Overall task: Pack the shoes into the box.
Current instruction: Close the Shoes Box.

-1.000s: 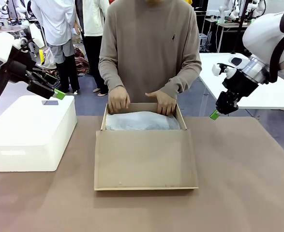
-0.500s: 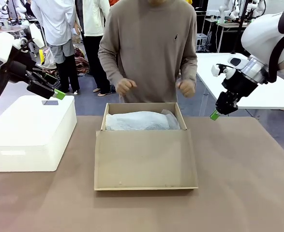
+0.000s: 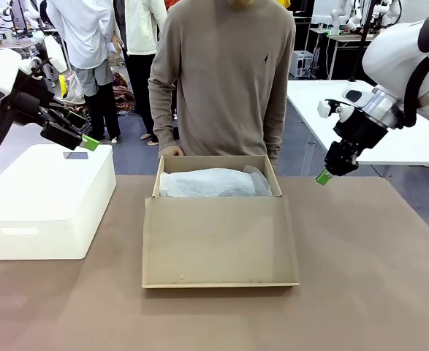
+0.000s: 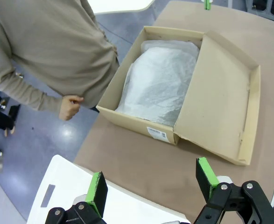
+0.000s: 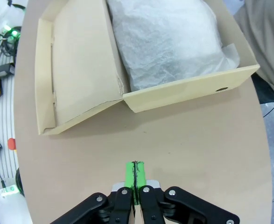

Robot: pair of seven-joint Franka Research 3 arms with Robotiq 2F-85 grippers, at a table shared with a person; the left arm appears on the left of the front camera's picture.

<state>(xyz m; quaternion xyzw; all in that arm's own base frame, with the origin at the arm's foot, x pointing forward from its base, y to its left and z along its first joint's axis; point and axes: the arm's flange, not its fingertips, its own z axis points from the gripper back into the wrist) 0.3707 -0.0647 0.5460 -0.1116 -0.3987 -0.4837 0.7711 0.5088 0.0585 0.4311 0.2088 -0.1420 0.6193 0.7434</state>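
Observation:
The tan cardboard box [image 3: 158, 183] stands open at the table's middle, its lid flap [image 3: 220, 241] lying towards me. Crumpled white tissue paper [image 3: 213, 183] covers its inside, and the shoes are hidden. The box [image 4: 141, 127] and tissue [image 4: 160, 79] also appear in the left wrist view, and the box [image 5: 188, 86] in the right wrist view. My left gripper [image 3: 82, 130] hangs open above the white plastic box, its green pads [image 4: 97, 189] wide apart and empty. My right gripper [image 3: 324, 175] hovers shut to the right of the box's far corner, its pads [image 5: 135, 179] pressed together with nothing between them.
A large white plastic box [image 3: 46, 197] sits at the table's left. A person in a tan sweater [image 3: 225, 73] stands right behind the cardboard box, arms down, one hand [image 4: 71, 106] near its far corner. Bare brown table [image 3: 360, 278] lies to the right and in front.
The person's hands have lifted off the tissue in the box and dropped to their sides. Both grippers have hardly moved.

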